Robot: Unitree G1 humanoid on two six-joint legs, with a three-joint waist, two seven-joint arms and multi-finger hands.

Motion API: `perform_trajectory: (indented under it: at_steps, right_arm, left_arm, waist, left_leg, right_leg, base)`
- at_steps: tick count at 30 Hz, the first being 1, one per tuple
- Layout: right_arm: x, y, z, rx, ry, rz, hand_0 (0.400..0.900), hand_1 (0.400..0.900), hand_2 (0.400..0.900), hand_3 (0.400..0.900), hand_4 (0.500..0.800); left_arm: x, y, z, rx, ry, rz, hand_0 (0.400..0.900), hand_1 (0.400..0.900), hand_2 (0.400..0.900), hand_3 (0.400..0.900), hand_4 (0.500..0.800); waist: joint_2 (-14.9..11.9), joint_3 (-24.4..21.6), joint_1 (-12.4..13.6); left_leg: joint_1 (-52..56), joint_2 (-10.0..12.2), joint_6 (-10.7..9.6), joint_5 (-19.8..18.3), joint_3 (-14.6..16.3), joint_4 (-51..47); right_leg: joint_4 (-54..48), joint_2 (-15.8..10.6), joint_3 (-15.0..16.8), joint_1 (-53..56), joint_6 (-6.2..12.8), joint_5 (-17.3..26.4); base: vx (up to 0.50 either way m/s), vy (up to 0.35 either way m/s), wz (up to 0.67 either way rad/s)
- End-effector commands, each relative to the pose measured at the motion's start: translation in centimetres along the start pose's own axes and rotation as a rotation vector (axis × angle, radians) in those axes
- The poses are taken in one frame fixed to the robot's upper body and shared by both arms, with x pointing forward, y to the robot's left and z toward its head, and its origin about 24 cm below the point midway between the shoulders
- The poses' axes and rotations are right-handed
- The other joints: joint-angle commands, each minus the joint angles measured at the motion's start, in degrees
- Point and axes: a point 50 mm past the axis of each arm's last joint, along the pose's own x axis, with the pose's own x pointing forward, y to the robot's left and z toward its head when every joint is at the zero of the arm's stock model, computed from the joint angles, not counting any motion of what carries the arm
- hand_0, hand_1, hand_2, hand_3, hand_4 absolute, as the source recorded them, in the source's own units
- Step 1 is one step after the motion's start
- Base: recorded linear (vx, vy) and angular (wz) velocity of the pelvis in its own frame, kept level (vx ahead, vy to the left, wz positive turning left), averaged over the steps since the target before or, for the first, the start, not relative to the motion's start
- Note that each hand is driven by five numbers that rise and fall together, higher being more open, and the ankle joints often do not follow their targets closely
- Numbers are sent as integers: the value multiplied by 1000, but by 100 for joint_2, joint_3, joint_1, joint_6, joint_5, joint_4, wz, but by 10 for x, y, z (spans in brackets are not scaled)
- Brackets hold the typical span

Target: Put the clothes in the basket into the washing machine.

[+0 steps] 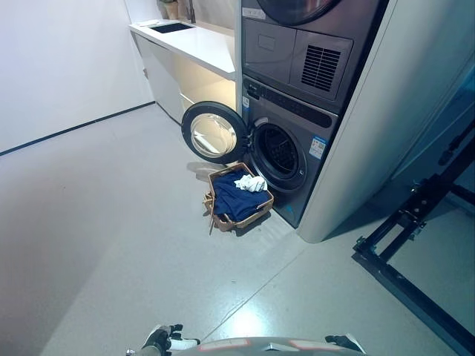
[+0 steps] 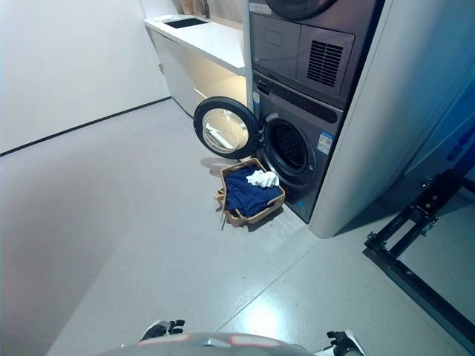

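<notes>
Grey speckled floor (image 1: 111, 245) lies bare between the robot and a wicker basket (image 1: 239, 217) holding dark blue clothes (image 1: 234, 199) and a white garment (image 1: 251, 183). Its long side angles toward the washing machine (image 1: 286, 152), door (image 1: 213, 133) swung open left. Black frame (image 1: 404, 245) at right. Both hands, left hand (image 1: 165, 339) and right hand (image 2: 343, 343), are cut off at the bottom edge; their fingers are spread open.

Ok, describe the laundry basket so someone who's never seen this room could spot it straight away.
Find the grey washing machine at the bottom of the tall stack, its round door swung open to the left. On the floor right in front of its drum sits the basket. It is the only tan box there, holding dark blue cloth with a small white piece on top.
</notes>
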Motion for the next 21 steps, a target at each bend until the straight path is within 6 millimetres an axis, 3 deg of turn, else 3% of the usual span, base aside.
perform_trajectory:
  at_steps: [1,21]
  right_arm:
    - [2,7,19,-5,-53,19,900,900,900,900,800]
    - [2,9,18,-6,-49,22,900,900,900,900,800]
  left_arm:
    - [2,13,9,11,-27,42,900,900,900,900,800]
    - [2,13,9,-4,-23,46,900,900,900,900,800]
  waist:
    - [-389,-51,-37]
    - [-376,-87,-15]
  left_leg:
    - [-18,-262,108,-173,-84,-358]
    - [-3,-305,116,-190,-140,-435]
  right_leg:
    - [-981,-279,91,571,486,430]
    - [-1027,-335,10,598,522,439]
  base:
    - [0,0,0]
    - [6,10,3]
